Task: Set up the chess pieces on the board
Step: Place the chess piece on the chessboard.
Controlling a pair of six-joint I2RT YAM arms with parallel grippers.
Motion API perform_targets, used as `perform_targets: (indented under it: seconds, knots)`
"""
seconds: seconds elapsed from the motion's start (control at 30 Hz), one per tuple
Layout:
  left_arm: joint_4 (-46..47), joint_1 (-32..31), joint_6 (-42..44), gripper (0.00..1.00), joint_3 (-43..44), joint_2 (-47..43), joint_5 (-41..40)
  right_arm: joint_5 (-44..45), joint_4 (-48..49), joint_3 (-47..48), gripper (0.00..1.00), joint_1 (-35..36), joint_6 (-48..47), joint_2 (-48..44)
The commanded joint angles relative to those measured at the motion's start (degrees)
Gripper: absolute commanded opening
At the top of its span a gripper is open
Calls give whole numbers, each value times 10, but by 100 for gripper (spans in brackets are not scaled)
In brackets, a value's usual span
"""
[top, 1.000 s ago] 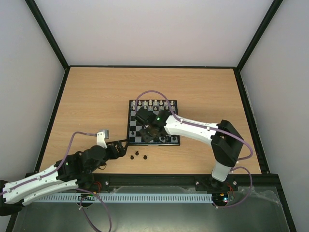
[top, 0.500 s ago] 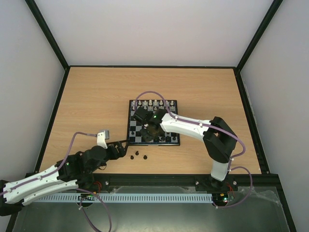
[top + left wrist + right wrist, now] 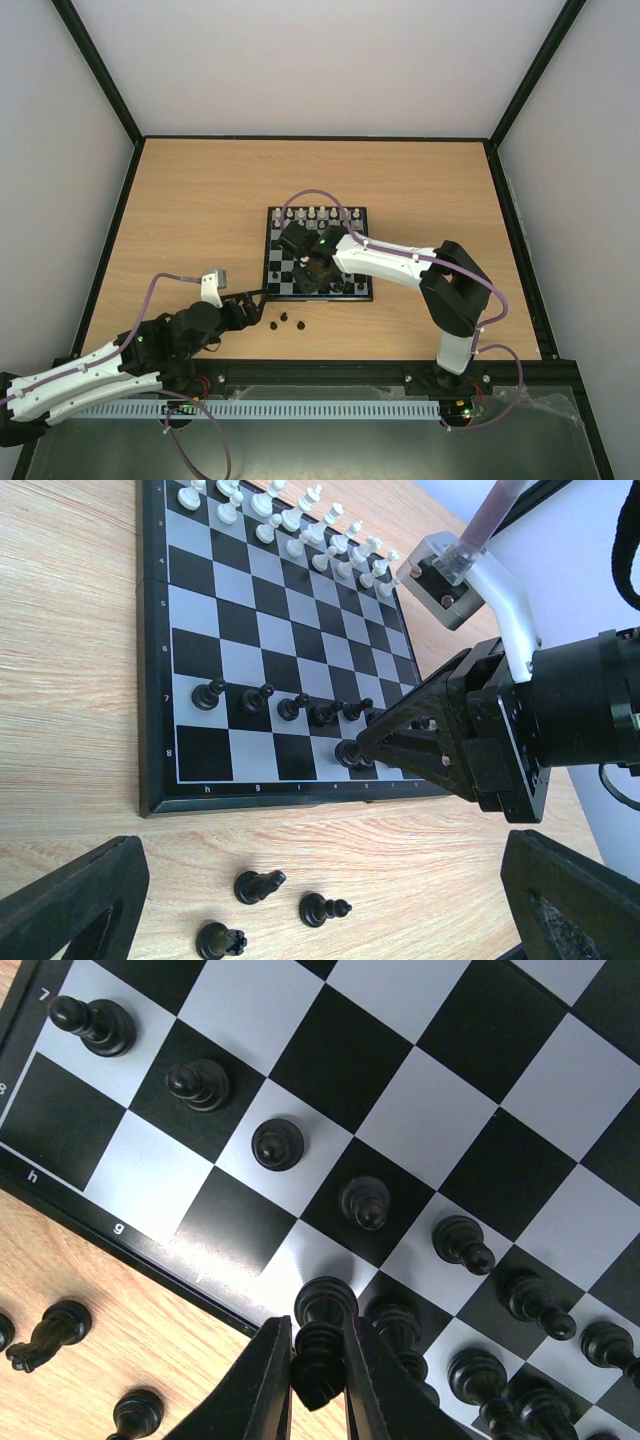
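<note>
The board (image 3: 268, 262) lies mid-table, with white pieces along its far side. Several dark pawns (image 3: 277, 1143) stand in a line on the second row from its near edge, with more dark pieces (image 3: 540, 1300) behind them at the right. My right gripper (image 3: 318, 1360) is shut on a dark chess piece (image 3: 322, 1310), whose base is at or just above a pale square of the near row. It also shows in the top view (image 3: 318, 268). Three dark pieces (image 3: 258, 885) lie loose on the table in front of the board. My left gripper (image 3: 320, 920) is open and empty above them.
The white pieces (image 3: 280, 520) stand in two rows at the board's far side. The right arm (image 3: 400, 265) reaches over the board's right half. The left arm (image 3: 120, 360) lies along the near left. Black frame rails edge the table.
The right arm's elbow has swung a little left, and its gripper has shifted slightly over the board's near rows with the piece in it. The left arm has not moved.
</note>
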Motion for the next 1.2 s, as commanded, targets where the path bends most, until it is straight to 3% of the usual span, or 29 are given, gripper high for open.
perform_targets:
  seconds: [0.0, 1.17]
  knots:
    - [-6, 3, -6, 100, -9, 1, -7, -13, 0, -13, 14, -5, -8, 7]
    - [-10, 3, -11, 99, -11, -2, -11, -27, 17, -24, 18, -10, -14, 18]
